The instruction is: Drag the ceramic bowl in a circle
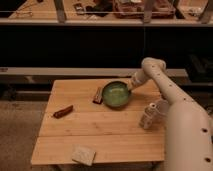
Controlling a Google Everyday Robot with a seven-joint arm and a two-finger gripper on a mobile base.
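**Green bowl at the back of the table, gripper at its right rim**

On the left part of the wooden table (100, 135), a small reddish-brown item (63, 111) lies tilted near the left edge. Closer to the front edge sits a pale square block (83, 155), well apart from everything else. Further right, toward the back of the table, a dark rectangular bar (98, 95) lies just beside the left rim of the ceramic bowl (116, 94), apparently touching it. The bowl stands upright, right of the table's middle and near the far edge. The gripper (131, 85) meets the bowl at its right rim; whether it is spread or clamped on the rim cannot be told. Right of the bowl, near the table's right edge, a small white cup (148, 116) stands apart from the bowl, beside the white arm (172, 95).
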